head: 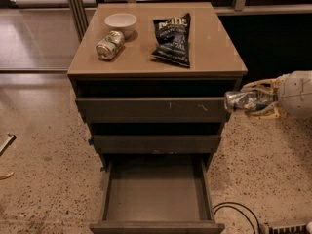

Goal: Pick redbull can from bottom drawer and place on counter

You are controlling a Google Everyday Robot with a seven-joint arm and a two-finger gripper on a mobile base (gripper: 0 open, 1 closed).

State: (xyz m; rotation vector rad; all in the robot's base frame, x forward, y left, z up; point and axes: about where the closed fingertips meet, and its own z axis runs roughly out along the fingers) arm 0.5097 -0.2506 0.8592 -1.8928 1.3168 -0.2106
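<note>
To the right of the cabinet (218, 126), level with the top drawer front (151, 108), our tool (253, 100) was clenched on the redbull can (235, 101), held sideways. We judged it best to rise above the surface (214, 48) edge before swinging in — aiming for the bare patch nearest it, away from the chip bag (171, 38), bowl (121, 21) and green can (109, 45). The bottom drawer (156, 194) stood open with nothing in it.

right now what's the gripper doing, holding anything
The gripper is shut on the redbull can, holding it on its side in the air just right of the top drawer.
</note>
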